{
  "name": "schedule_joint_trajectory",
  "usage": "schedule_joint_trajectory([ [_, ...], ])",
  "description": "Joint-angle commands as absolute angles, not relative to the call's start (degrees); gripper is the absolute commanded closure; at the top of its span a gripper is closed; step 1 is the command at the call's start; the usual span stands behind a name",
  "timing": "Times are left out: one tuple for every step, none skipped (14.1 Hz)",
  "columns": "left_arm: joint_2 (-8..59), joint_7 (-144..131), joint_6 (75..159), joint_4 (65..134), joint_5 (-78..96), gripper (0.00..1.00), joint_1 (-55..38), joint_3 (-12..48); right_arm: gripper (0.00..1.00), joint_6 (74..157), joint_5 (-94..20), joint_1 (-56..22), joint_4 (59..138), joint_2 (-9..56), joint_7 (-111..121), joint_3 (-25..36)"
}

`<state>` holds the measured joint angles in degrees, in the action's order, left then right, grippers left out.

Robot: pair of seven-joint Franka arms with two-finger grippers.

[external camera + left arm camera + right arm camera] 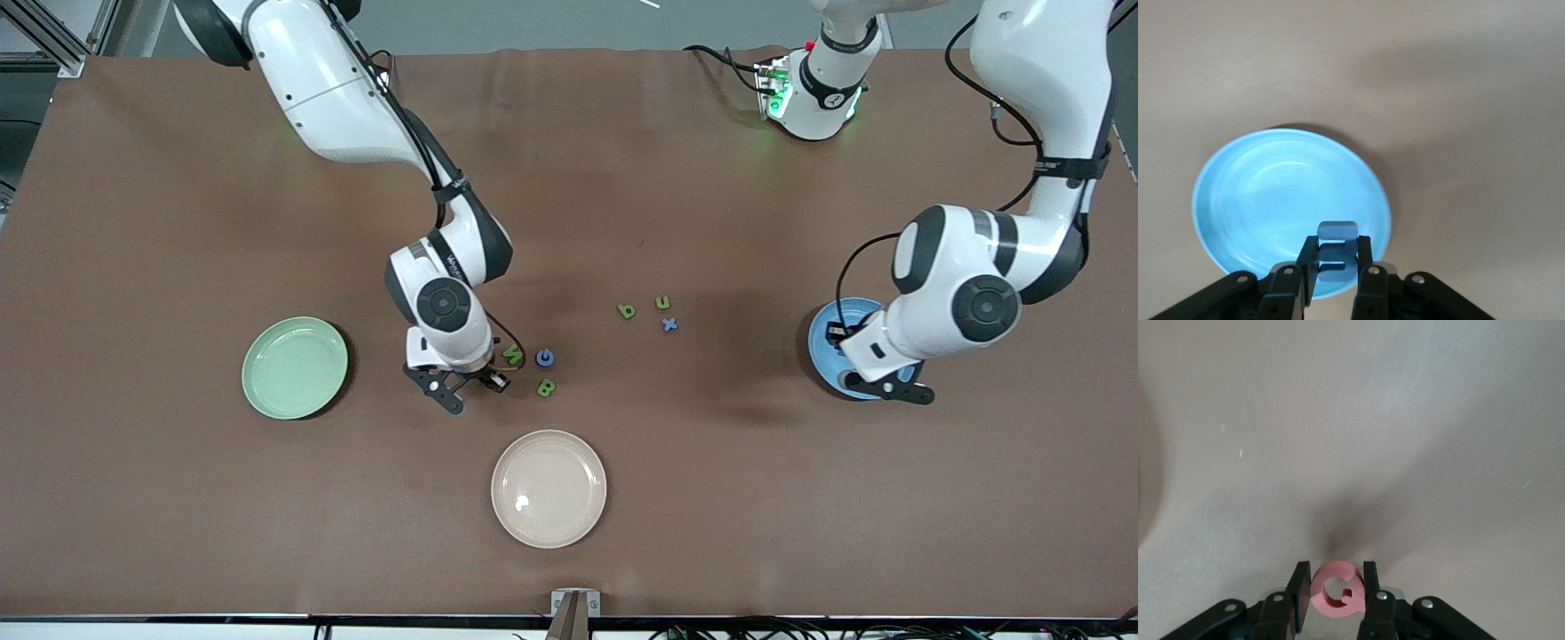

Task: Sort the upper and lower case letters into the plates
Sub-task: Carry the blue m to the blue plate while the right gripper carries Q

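My left gripper (889, 388) is shut on a grey-blue letter (1337, 233) and holds it over the edge of the blue plate (829, 325), which shows empty in the left wrist view (1271, 193). My right gripper (471, 388) is shut on a pink round letter (1333, 590), low over the bare table, beside a green W-shaped letter (513, 355), a blue round letter (545, 358) and a green B (546, 387). The pale green plate (295, 367) lies empty toward the right arm's end. A green b (627, 310), a green u (662, 302) and a blue x (669, 324) lie mid-table.
A cream-white plate (548, 488) lies empty, nearer to the front camera than the letters. The left arm's base (813, 89) with cables stands at the table's back edge. A small metal bracket (575, 604) sits at the front edge.
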<state>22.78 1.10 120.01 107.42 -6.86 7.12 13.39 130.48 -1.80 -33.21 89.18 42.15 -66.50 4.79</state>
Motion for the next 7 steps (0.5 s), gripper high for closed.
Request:
schedule_joint_trajectory([
  [24.2,1.5,124.3,108.6,-8.6,0.99,10.7,13.8,1.00,127.5,-1.7,-27.8,94.1,35.2,-56.7,3.9],
  [25.2,1.4,125.4,108.7,-9.6,0.99,11.9,13.8,1.00,127.8,-1.7,-25.9,96.7,33.0,-53.3,3.9],
  [25.9,1.5,126.2,108.7,-10.0,0.99,12.8,13.8,1.00,127.8,-1.7,-23.8,99.3,30.7,-49.4,3.9],
  [26.8,1.4,127.7,108.9,-10.1,0.99,13.2,13.8,1.00,127.9,-1.7,-21.9,101.7,28.8,-45.8,3.9],
  [27.7,1.1,129.3,109.3,-10.1,0.99,13.2,13.7,1.00,127.9,-1.8,-19.7,104.1,26.7,-41.7,4.0],
  [28.5,0.8,130.4,109.5,-10.8,0.99,13.2,13.6,1.00,128.1,-1.7,-17.5,106.7,25.0,-38.0,4.0],
  [29.0,0.4,130.8,109.9,-12.5,0.99,13.4,13.5,1.00,128.2,-1.7,-14.8,108.8,23.6,-33.9,4.0],
])
